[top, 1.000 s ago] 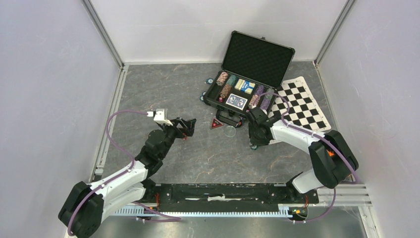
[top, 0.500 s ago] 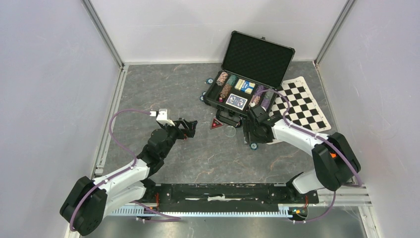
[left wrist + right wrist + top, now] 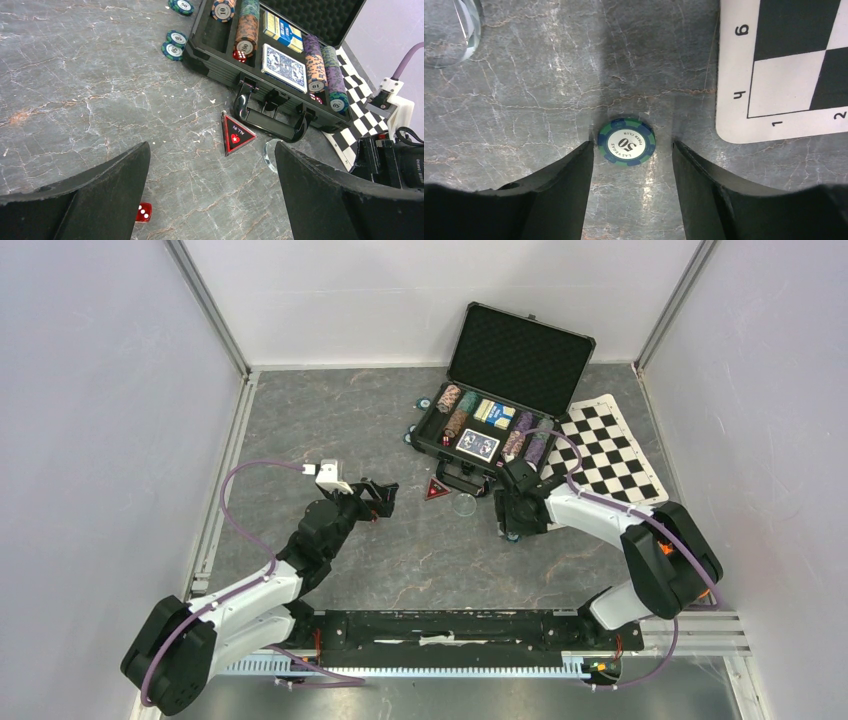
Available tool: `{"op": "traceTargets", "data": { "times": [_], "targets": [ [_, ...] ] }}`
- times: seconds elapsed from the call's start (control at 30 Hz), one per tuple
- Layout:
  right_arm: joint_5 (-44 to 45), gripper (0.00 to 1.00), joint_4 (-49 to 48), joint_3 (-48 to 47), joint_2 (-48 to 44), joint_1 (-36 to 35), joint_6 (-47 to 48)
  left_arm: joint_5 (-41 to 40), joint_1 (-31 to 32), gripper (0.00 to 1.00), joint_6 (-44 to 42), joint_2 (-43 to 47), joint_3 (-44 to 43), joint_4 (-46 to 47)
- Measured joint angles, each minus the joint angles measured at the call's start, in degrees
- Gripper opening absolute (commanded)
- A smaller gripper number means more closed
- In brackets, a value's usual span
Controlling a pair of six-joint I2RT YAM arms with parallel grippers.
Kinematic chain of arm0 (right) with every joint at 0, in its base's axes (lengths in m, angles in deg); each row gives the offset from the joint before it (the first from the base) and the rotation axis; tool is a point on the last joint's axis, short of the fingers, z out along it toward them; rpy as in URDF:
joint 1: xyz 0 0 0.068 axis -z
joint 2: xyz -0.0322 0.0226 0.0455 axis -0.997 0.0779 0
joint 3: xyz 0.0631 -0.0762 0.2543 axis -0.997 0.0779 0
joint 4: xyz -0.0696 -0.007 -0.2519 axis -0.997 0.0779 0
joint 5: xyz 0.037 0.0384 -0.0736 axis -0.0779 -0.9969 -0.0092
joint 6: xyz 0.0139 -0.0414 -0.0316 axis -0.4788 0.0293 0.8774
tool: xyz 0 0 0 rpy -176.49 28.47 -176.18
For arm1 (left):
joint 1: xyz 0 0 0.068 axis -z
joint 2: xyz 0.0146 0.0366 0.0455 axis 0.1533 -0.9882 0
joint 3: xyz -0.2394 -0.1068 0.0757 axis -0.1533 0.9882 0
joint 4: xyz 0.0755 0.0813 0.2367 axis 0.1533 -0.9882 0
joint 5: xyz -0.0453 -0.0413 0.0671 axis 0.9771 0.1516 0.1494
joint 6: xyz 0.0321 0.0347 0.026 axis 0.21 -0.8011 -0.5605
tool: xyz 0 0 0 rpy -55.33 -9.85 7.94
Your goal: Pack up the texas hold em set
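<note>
The black case [image 3: 441,445] of the texas hold em set stands open on the table, its foam lid [image 3: 520,355] raised. Rows of striped chips [image 3: 246,30] and a blue card deck [image 3: 284,67] lie inside. A red triangular marker [image 3: 236,134] lies in front of the handle. A red die [image 3: 144,212] rests by my left finger. My left gripper [image 3: 211,145] hovers wide open over bare table. My right gripper [image 3: 632,144] points straight down, open. A blue-green chip [image 3: 627,141] lies flat at its fingertips, close to the left fingertip and apart from the right one.
A checkered mat [image 3: 605,450] lies right of the case, its corner [image 3: 789,65] just beyond my right finger. A clear disc [image 3: 449,35] sits on the table by the handle. Loose chips [image 3: 175,45] lie left of the case. Grey walls enclose the table.
My right gripper has stayed over the loose chip, and its jaws have changed width. The left arm has barely moved.
</note>
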Motion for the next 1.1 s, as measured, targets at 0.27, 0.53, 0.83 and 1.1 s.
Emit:
{"op": "traceTargets", "data": {
  "times": [0.27,0.53,0.83,1.1],
  "targets": [
    [0.9,0.39,-0.3,0.2,0.0,0.1,0.0,0.0,0.0,1.00,0.0,0.0,0.0,0.0],
    [0.5,0.37,-0.2,0.2,-1.2,0.0,-0.2,0.0,0.0,1.00,0.0,0.0,0.0,0.0],
    [-0.2,0.31,-0.2,-0.4,-7.3,0.0,2.7,5.9,0.0,1.00,0.5,-5.7,-3.7,-0.4],
    [-2.2,0.31,-1.0,-1.6,-9.1,0.0,6.3,25.3,0.0,0.94,11.6,-21.9,-15.6,0.4]
  ]
}}
